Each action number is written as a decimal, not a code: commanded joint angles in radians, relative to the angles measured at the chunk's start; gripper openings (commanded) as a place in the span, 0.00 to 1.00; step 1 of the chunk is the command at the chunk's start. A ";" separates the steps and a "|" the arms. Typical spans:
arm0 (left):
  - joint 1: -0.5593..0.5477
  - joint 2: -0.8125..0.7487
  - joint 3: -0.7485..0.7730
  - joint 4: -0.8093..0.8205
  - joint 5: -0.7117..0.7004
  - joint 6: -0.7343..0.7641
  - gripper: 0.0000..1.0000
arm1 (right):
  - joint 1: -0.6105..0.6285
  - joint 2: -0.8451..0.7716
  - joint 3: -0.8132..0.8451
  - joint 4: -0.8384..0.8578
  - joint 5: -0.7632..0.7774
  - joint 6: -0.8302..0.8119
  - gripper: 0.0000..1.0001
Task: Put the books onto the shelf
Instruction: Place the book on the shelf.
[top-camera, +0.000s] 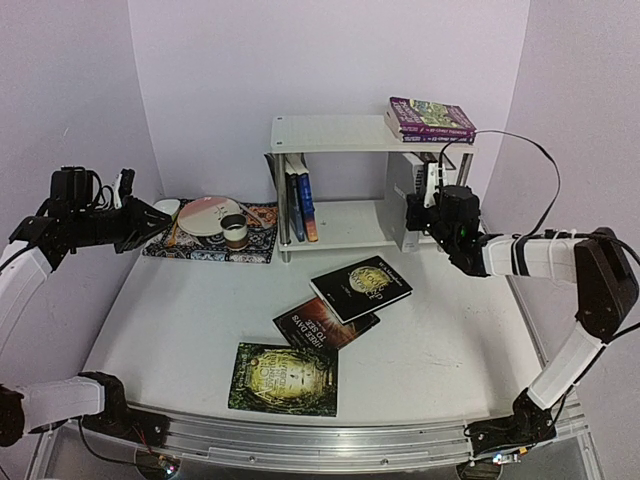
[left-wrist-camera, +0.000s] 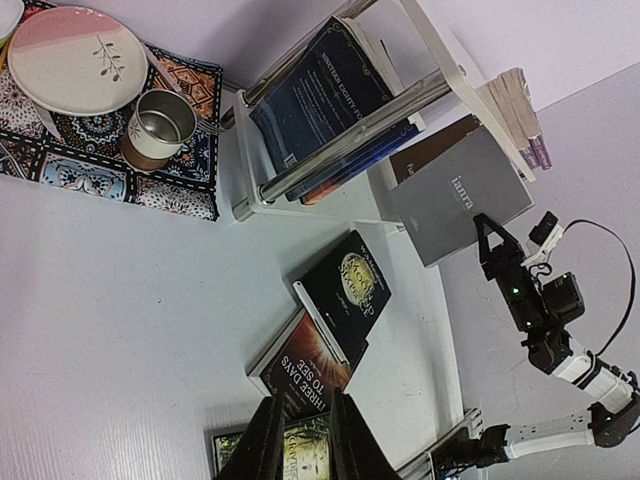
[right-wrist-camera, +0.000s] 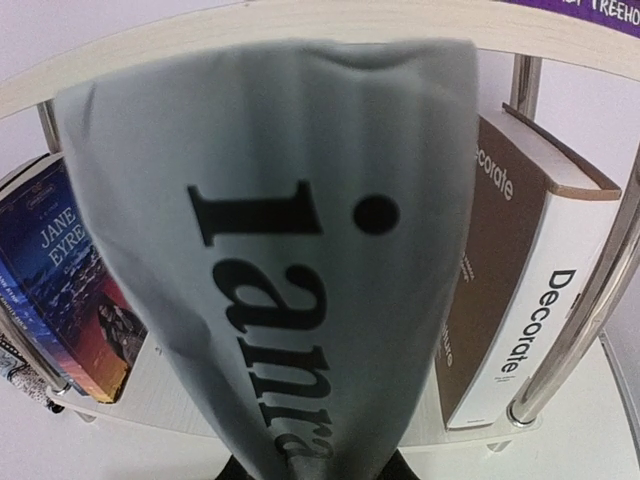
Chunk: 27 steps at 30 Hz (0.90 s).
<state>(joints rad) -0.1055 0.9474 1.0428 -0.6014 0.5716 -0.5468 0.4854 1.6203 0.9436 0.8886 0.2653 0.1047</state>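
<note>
The white shelf (top-camera: 340, 133) holds two purple books (top-camera: 430, 118) on its top tier and blue books (top-camera: 298, 205) upright on the lower tier. My right gripper (top-camera: 428, 203) is shut on a grey book (top-camera: 403, 190) held upright at the lower tier's right end; the grey book (right-wrist-camera: 300, 250) fills the right wrist view, beside a white-brown book (right-wrist-camera: 530, 300). A black book (top-camera: 360, 286), a red-brown book (top-camera: 325, 325) and a green book (top-camera: 285, 378) lie on the table. My left gripper (top-camera: 152, 218) hovers at the far left, its fingers (left-wrist-camera: 265, 445) slightly apart and empty.
A patterned mat (top-camera: 255, 245) left of the shelf carries a plate (top-camera: 208, 214) and a cup (top-camera: 234, 231). Chrome legs (right-wrist-camera: 590, 310) frame the shelf's lower tier. Purple walls close in behind and on both sides.
</note>
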 joint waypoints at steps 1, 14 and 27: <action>0.001 -0.022 0.021 0.011 -0.004 0.023 0.17 | -0.048 0.037 0.051 0.136 0.025 -0.005 0.14; 0.001 0.018 0.042 0.002 0.011 0.036 0.17 | -0.137 0.248 0.176 0.239 -0.059 0.000 0.15; 0.001 0.006 0.020 -0.001 -0.002 0.034 0.17 | -0.137 0.358 0.256 0.218 -0.042 -0.052 0.50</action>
<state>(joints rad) -0.1055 0.9710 1.0428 -0.6029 0.5720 -0.5243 0.3477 1.9919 1.1767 1.0653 0.2249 0.0555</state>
